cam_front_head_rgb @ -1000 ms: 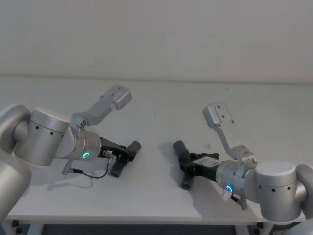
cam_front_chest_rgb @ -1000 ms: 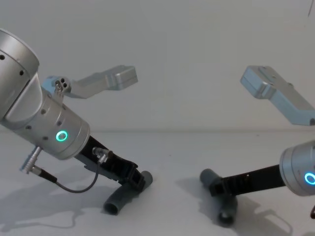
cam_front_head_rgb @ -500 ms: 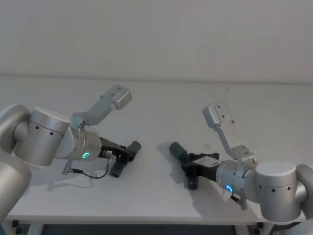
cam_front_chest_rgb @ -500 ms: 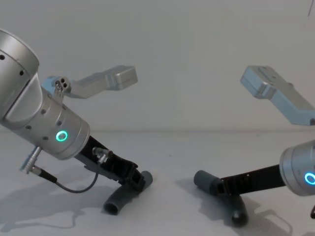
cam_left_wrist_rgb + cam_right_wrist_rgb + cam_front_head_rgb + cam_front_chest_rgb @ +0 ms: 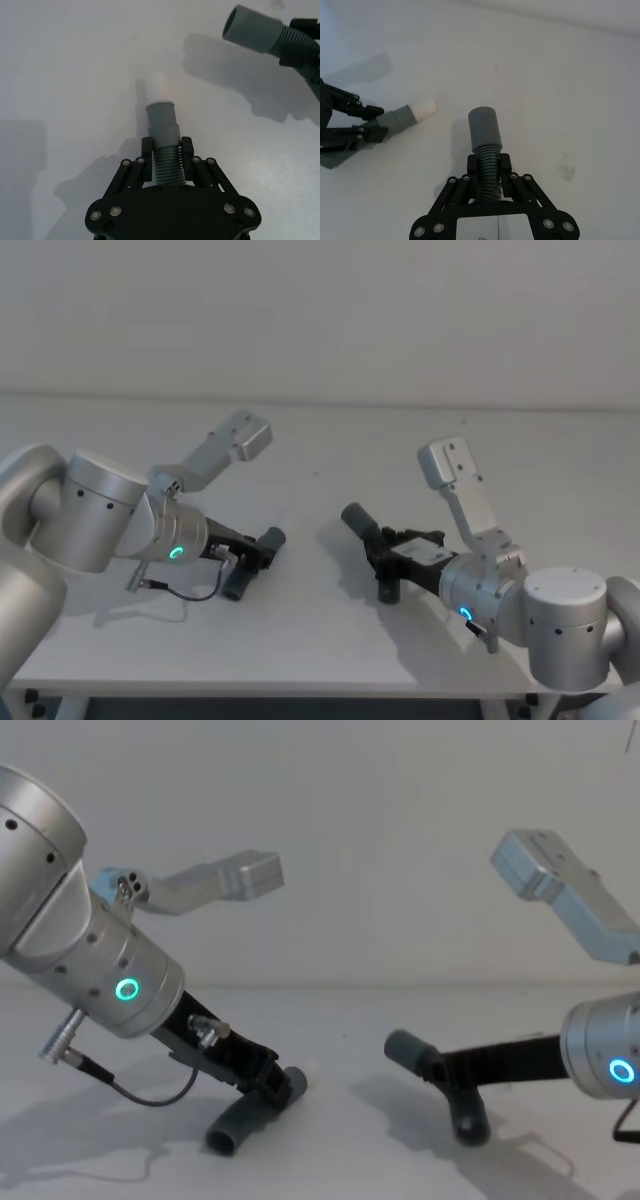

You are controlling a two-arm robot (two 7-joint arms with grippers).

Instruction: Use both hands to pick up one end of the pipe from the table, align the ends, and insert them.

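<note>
Two dark grey bent pieces make up the pipe. My left gripper [image 5: 258, 552] is shut on the ribbed body of the left piece [image 5: 238, 583], just behind its cuff [image 5: 162, 120] with the short white section [image 5: 158, 89]. Its lower ribbed end [image 5: 232, 1128] reaches down to the table [image 5: 320, 635]. My right gripper [image 5: 385, 560] is shut on the ribbed body of the right piece [image 5: 468, 1115], held clear of the table. Its smooth cuff [image 5: 485, 129] points toward the left piece [image 5: 395, 120], with a gap between the two ends.
The pale table [image 5: 340, 1155] runs wide around both pieces. A plain wall [image 5: 320, 310] stands behind its far edge. A thin cable [image 5: 140, 1085] loops under my left wrist.
My right gripper has lifted its piece off the table and swung the cuff up and toward the left piece. My left gripper has barely moved.
</note>
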